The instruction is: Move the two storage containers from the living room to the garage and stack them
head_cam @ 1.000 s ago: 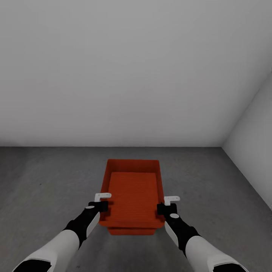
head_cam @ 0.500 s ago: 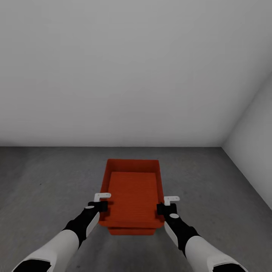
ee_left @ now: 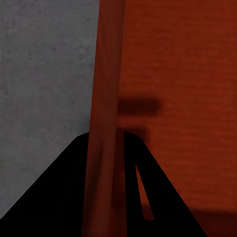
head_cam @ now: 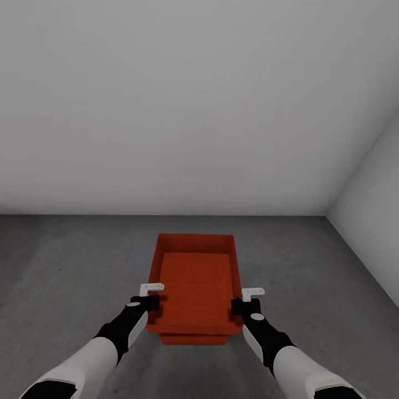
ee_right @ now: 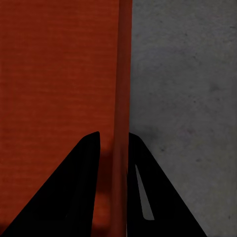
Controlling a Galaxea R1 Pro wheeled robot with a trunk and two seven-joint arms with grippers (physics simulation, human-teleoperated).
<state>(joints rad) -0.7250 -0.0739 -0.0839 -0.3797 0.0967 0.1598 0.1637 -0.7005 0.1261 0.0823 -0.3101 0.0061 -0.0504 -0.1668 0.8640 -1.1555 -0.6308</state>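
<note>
Almost nothing has changed over the last second — against the earlier head pictures the grippers and the held bin sit only a hair further right and lower in the frame, and the walls and floor line are unmoved. It is judged that the carry has reached its end and a set-down is near, not yet begun.

Left to right in the head view:
- Left gripper (head_cam: 151, 302), lower left of centre, is pinched on the left wall of the upper container; in the left wrist view the dark fingers (ee_left: 74, 197) are seen astride the thin orange-red wall.
- Upper storage container (head_cam: 195, 291), lower centre of the frame, is held level between both arms, open side up, nothing inside.
- A second orange-red edge (head_cam: 194, 338) is seen just under its near end — taken to be the lower container, though whether the two are touching or nested cannot be told.
- Right gripper (head_cam: 239, 305), lower right of centre, is likewise clamped on the right wall; the right wrist view shows its fingers (ee_right: 84, 192) either side of that wall.

Count: two grippers, both gripping; two containers by judgement, one clearly seen; one concrete floor (head_cam: 66, 266) across the lower band; two pale walls, the back wall (head_cam: 183, 100) filling the upper frame, meeting at the right corner.

If the lower bin is already down on the floor, only release remains.
</note>
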